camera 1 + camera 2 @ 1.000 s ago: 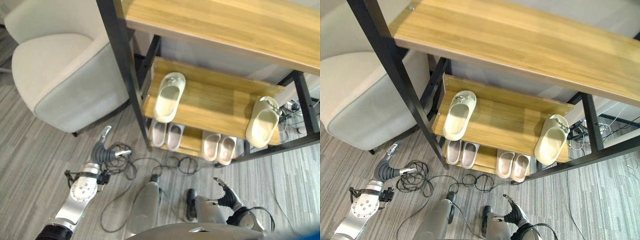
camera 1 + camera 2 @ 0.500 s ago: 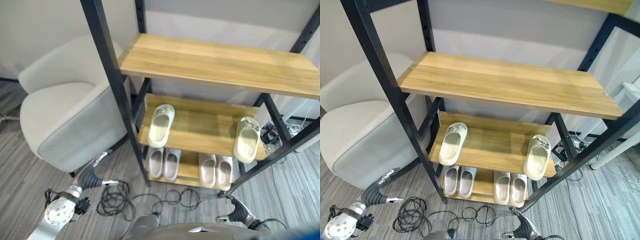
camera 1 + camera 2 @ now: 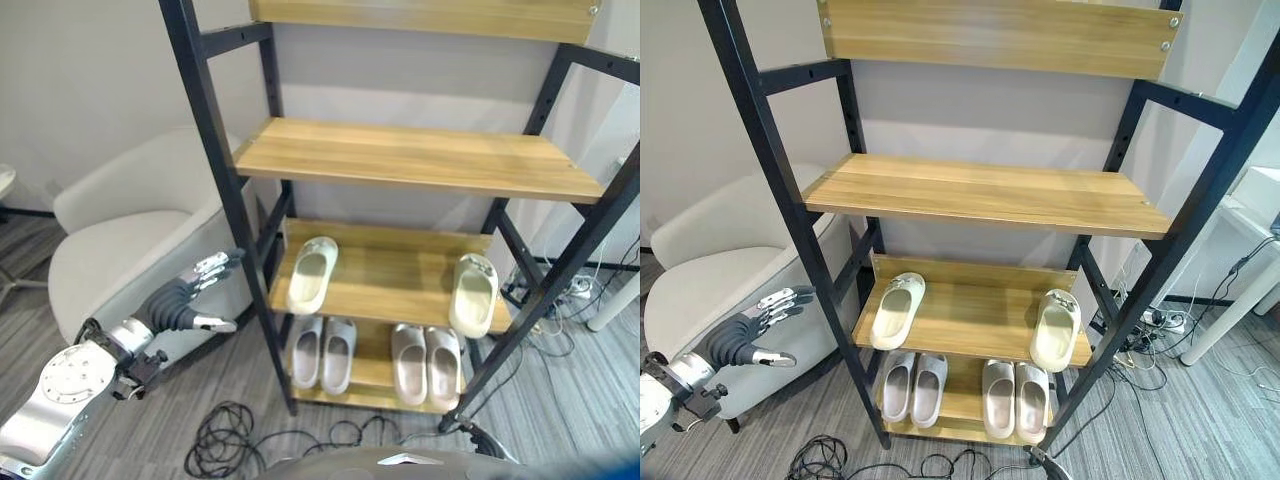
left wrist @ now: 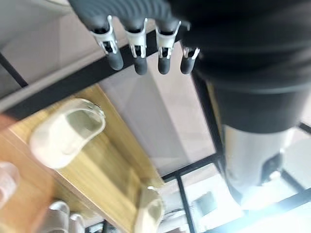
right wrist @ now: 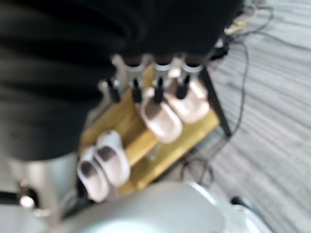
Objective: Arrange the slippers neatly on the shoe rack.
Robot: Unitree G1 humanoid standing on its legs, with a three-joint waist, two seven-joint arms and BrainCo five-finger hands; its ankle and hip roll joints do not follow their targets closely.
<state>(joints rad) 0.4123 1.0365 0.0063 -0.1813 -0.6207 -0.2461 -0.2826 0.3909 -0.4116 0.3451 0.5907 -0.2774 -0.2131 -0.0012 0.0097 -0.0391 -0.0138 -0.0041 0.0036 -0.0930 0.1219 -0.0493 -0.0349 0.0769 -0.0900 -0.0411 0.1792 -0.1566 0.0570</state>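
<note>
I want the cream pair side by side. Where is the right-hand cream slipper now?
In the left eye view the right cream slipper lies at the right end of the middle shelf, far from the left cream slipper, above a pinkish pair.

Two cream slippers (image 3: 311,274) (image 3: 473,295), two pinkish-grey slipper pairs (image 3: 324,352) (image 3: 426,362), one shoe rack (image 3: 420,163) and one armchair (image 3: 125,245) were counted.
</note>
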